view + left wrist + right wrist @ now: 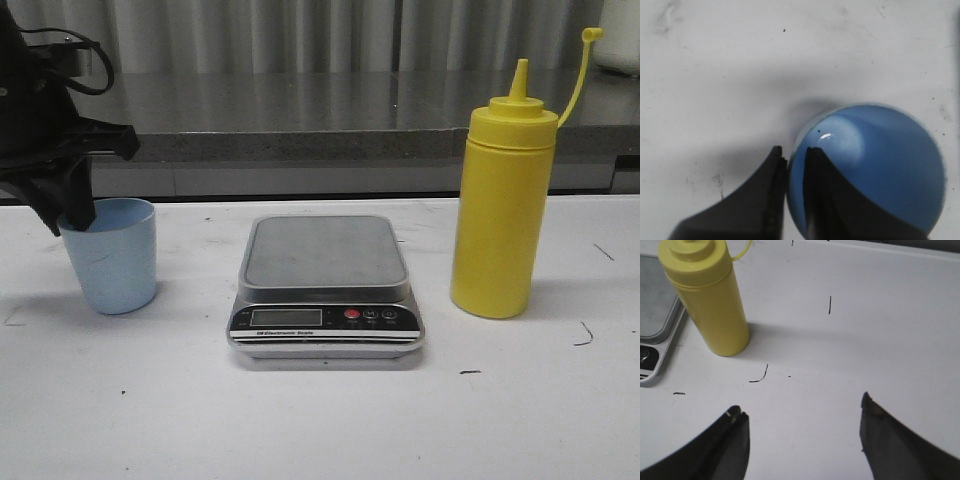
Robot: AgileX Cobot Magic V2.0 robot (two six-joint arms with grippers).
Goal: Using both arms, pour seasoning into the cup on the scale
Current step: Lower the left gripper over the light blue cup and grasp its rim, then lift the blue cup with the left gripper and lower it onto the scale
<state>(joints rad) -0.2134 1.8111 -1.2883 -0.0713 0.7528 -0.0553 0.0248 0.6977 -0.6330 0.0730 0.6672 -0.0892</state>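
At the far left of the front view my left tool (78, 215) pinches the wall of the cup (110, 258): the left wrist view shows one finger (822, 200) inside the rim and the other outside, closed on the thin plastic between them. The cup stands on the bench (320, 420), left of centre, apart from the scale (326, 285). The risk here, as I judge it, is that a one-sided pinch on a light, smooth, tapered wall lets the cup swing or slip as I lift it, and it could tip when I set it on the steel platform. A hard squeeze could also bend the rim.

In the middle of the frame the scale sits bare, its platform carrying nothing. If I land the cup near an edge, it may topple during the pour.

At the right of the frame the seasoning (503, 205) stands upright on the bench, its cap hanging off on the tether, nozzle open. My right tool (802, 425) has its fingers wide apart, holding nothing; in the right wrist view the bottle sits in the upper left, well apart from the fingers. A tall, squeezable bottle could be knocked over by a careless approach, or spurt if gripped too hard.
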